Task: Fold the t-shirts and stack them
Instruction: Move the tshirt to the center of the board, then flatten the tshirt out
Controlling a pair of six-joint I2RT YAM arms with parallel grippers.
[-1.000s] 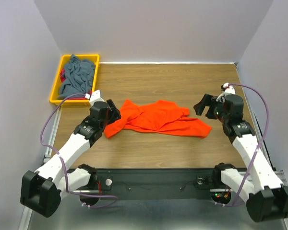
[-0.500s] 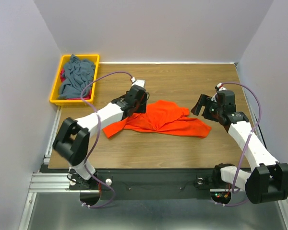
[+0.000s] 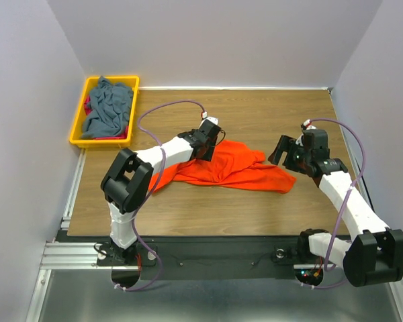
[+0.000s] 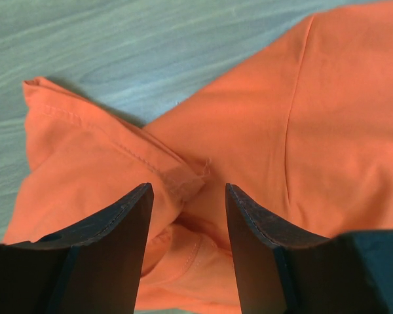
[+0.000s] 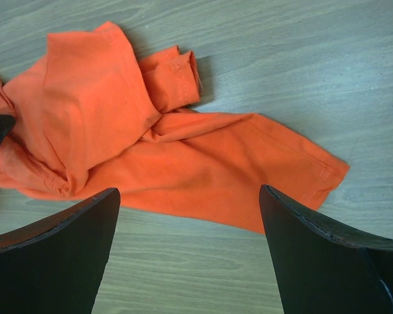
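Item 1: orange t-shirt [image 3: 232, 168], crumpled, middle of counter [image 3: 255, 114]. Your L pincer [image 4: 188, 190]: jaws partly apart, straddling a raised fold of it, not clamped. Your R pincer [image 5: 188, 193]: jaws wide, nothing btwn, near shirt's R end. Item 2: grey-blue t-shirt [image 3: 107, 107] in yellow bin [image 3: 76, 131], far-L corner.

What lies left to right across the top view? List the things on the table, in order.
First the yellow bin → grey-blue t-shirt inside it → orange t-shirt → right gripper.
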